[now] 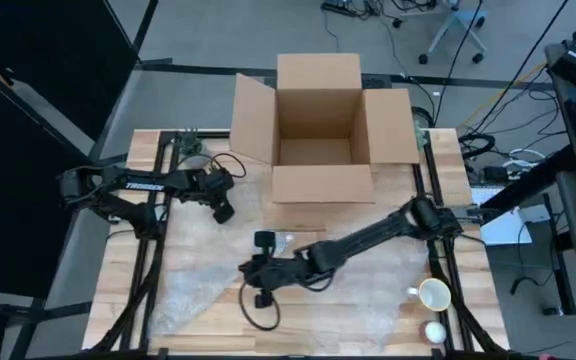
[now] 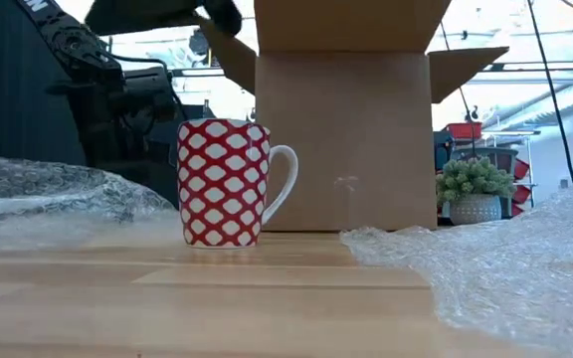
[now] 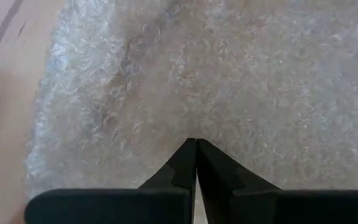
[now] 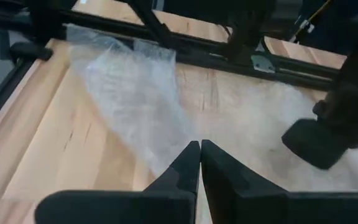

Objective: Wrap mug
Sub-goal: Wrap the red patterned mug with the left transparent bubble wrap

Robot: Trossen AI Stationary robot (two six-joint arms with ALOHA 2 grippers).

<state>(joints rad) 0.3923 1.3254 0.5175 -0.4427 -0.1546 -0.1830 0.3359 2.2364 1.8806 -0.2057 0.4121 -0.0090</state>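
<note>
The mug (image 1: 433, 295) stands upright, mouth up, near the front right corner of the surface (image 1: 146, 150), close by the right arm's base rail. From above I read its handle as pointing in toward the middle of the surface. In the low view the red-and-white mug (image 2: 222, 184) sits on bare wood, with bubble wrap (image 1: 208, 300) lying to either side of it rather than under it.

That gap is what the next move turns on, as I judge it: mug and wrap have to be brought together. The right tool (image 1: 260, 270) is the nearer one, but it is stretched out over the wrap at mid-surface, well apart from the mug, which lies back toward its own base. Its fingers are closed tip to tip in the right wrist view, and I see nothing held between them.

The left tool (image 1: 224, 212) hovers farther off, over the wrap's far edge near the open cardboard box (image 1: 318, 120), fingers also pressed together.

A small white round object (image 1: 435, 330) sits just beside the mug, toward the front edge, and could get knocked.
</note>
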